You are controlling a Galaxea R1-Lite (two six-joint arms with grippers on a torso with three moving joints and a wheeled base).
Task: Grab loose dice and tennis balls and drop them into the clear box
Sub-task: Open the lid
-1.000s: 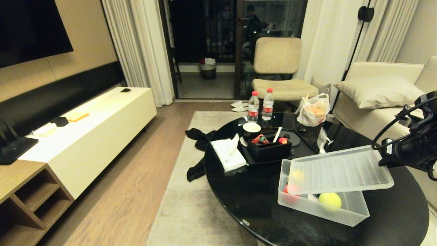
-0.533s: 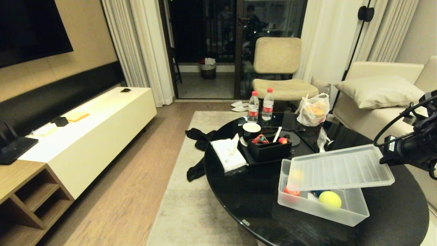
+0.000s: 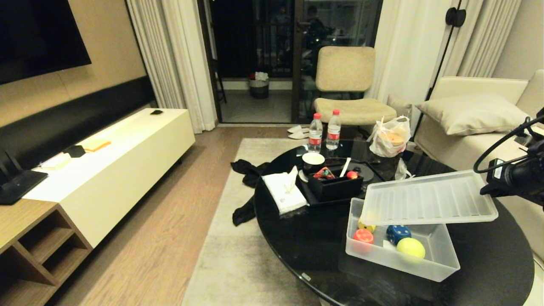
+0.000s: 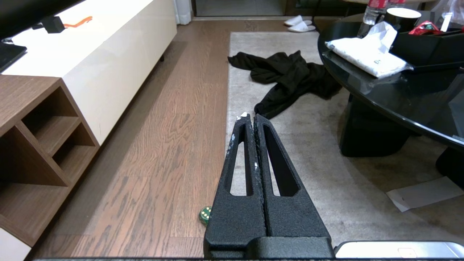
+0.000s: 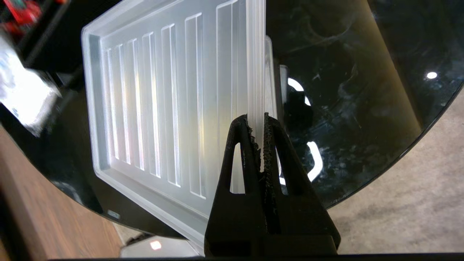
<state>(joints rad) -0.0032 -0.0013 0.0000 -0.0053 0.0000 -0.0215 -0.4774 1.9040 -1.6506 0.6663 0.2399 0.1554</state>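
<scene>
Holding the lid [image 3: 429, 197] by its edge, my right gripper [image 5: 256, 125] is closed tight on the thin plastic rim, which runs straight out ahead of the fingertips. Below the held lid and toward the near side sits the clear box [image 3: 442, 263] on the black worktop [image 3: 306, 238], now uncovered along its front. Inside it I note a red die [image 3: 363, 236], a blue die [image 3: 398, 233], part of a yellow die [image 3: 366, 225] under the lid's edge, and one tennis ball [image 3: 410, 247].

My left gripper [image 4: 251, 116] is parked low, fully closed and empty. Just below and beside it, on the wooden floor [image 4: 163, 145], lies a green die [image 4: 205, 214], loose and not yet collected.

Step in hand, as I judge it: clearing the lid away from the box so the opening is free. The next move calls for carrying the lid clear to the side and setting it down flat on the worktop without knocking the box, then going after the die on the floor.

Against the earlier frame: the lid has risen and shifted toward the right-hand side, away from the box. It then covered most of the opening; the blue die was hidden and the red one showed only through the box wall. The box itself has not moved.
</scene>
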